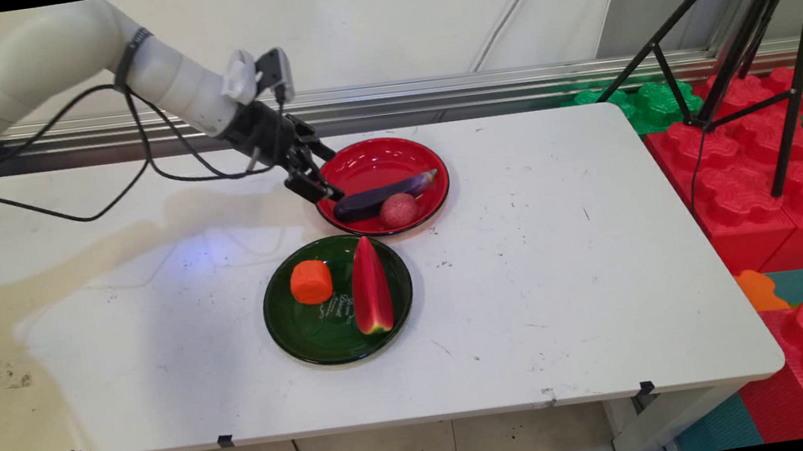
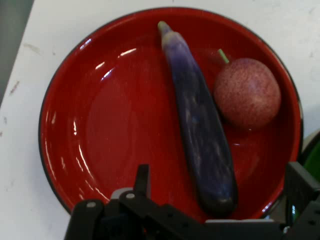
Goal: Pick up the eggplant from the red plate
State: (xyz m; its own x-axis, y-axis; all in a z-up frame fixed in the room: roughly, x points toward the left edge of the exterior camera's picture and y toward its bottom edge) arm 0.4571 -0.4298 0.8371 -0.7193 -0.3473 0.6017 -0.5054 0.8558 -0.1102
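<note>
1. Evidently the gripper (image 1: 315, 173) hung just over the near-left rim of the red plate (image 1: 363, 160), its fingers (image 2: 142, 179) spread apart and holding nothing; in the hand view one stood left of the eggplant's blunt end and the other well to its right, at the plate's edge.
2. Between those fingers lay the dark, rounded end of the purple eggplant (image 2: 200, 125), flat on the plate, its body running away from the fingers to a pale green stem tip at the far rim.
3. Just beyond the eggplant's far side, on the right in the hand view, sat a speckled reddish round fruit (image 2: 247, 92) with a short green stalk, close beside the eggplant; whether the two touched could not be told.
4. As a judgement, the step in hand looked like an approach toward the eggplant, with no grasp made yet. Any closing there would call for lowering squarely over the blunt end and keeping clear of the plate rim and the round fruit.
5. Farther out, toward the camera from the fingers, a dark green plate (image 1: 338, 299) rested on the tabletop (image 1: 568, 274) just beside the red one.
6. It carried an orange carrot piece (image 1: 310, 282) and a watermelon slice (image 1: 370, 286), lying slightly apart.
</note>
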